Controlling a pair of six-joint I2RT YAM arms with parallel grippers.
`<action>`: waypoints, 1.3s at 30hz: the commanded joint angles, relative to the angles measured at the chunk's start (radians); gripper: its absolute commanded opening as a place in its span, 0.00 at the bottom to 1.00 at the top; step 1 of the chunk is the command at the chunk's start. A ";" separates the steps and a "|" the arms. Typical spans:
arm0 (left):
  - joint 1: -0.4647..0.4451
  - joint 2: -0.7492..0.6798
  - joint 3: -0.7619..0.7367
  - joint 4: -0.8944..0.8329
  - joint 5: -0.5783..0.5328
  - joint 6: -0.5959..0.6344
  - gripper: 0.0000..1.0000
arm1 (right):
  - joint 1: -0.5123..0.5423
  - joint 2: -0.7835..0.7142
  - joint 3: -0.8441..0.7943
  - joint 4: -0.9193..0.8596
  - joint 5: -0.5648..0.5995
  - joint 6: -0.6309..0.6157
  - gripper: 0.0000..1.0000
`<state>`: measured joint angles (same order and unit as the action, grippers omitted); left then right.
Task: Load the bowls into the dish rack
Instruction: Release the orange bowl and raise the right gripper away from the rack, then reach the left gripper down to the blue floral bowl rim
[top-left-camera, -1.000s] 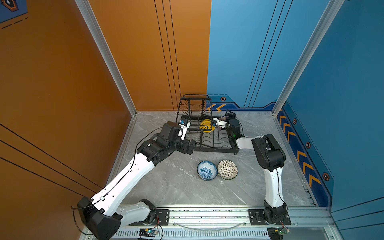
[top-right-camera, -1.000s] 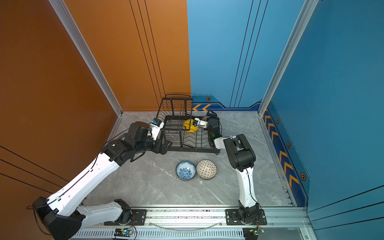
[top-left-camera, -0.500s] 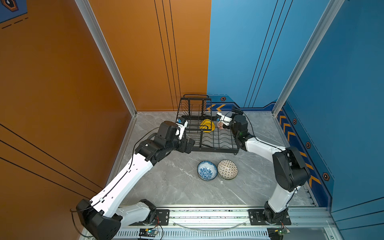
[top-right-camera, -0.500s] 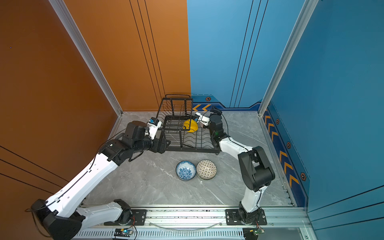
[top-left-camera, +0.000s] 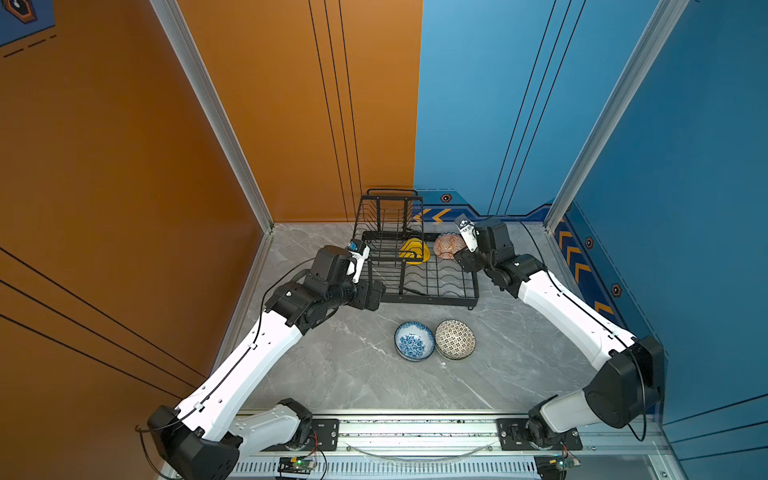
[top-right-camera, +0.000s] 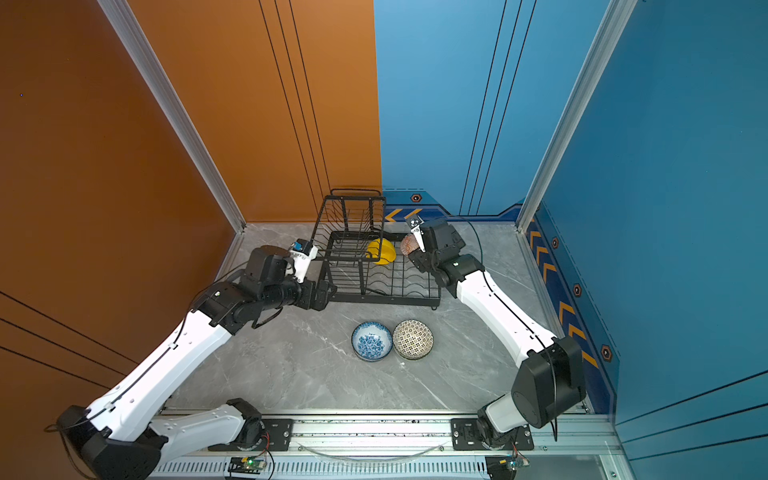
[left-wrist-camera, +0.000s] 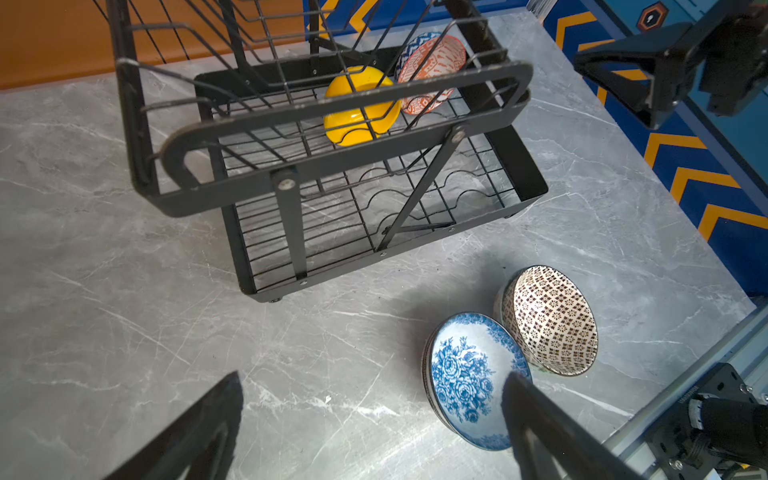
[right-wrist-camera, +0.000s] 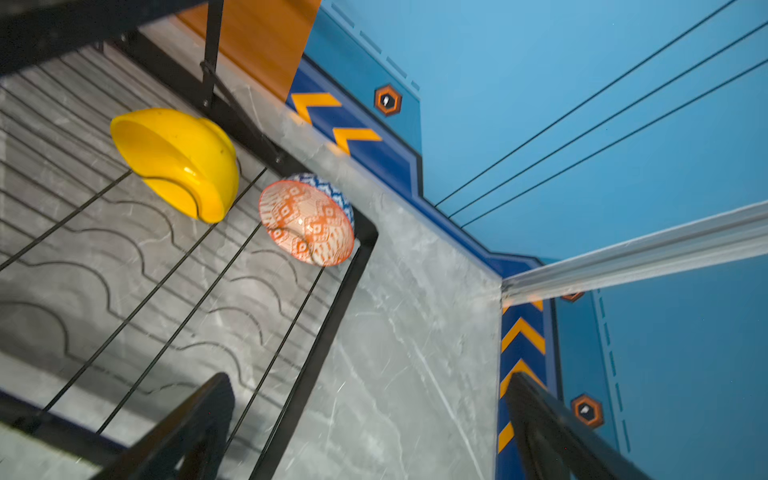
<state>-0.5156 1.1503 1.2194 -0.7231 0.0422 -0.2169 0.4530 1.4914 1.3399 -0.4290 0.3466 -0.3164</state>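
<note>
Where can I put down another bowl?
The dish rack has bare near slots, between its front rim and the yellow bowl. Its far end is crowded: that bowl and the orange-white bowl stand side by side. On the table, bare marble lies left of the blue floral bowl; the black-white bowl crowds its right.

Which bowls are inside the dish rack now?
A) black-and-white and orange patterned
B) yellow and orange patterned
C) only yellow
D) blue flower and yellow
B: the yellow bowl and the orange patterned bowl lean inside the dish rack, while the blue flower bowl and the black-and-white bowl lie on the table outside it.
</note>
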 joint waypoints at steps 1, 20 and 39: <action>0.007 -0.004 0.036 -0.090 -0.016 -0.045 0.98 | 0.007 -0.038 0.051 -0.251 -0.081 0.248 1.00; -0.096 -0.033 -0.104 -0.038 0.018 -0.105 0.98 | 0.009 -0.186 0.005 -0.346 -0.362 0.443 1.00; -0.303 0.109 -0.216 0.060 -0.091 -0.302 0.93 | 0.023 0.009 0.193 -0.536 -0.224 0.324 1.00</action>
<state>-0.8009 1.2205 1.0313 -0.6746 -0.0254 -0.4763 0.4652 1.4994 1.5043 -0.9314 0.0757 0.0319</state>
